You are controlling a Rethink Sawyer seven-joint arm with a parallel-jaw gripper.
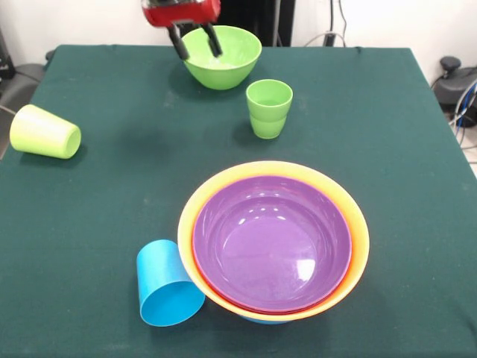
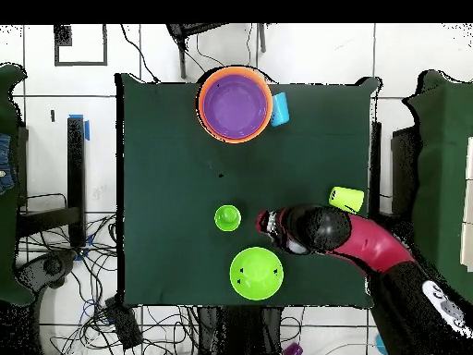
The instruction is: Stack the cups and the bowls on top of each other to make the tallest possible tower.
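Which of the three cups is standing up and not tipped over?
The ridged green cup, standing beside the green bowl. The yellow-green cup and sky blue cup both lie on their sides.

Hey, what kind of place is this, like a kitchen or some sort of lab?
Probably a robotics lab: a green-covered table, loose cables on the tiled floor, and a red robot arm.

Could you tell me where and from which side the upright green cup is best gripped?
Come from straight above. The ridged green cup stands upright, mouth open upward, apart from the green bowl, so its rim is free. I would probably pinch one side of the rim wall, one of the jaws inside and one outside, since the tapered glossy sides could slip.
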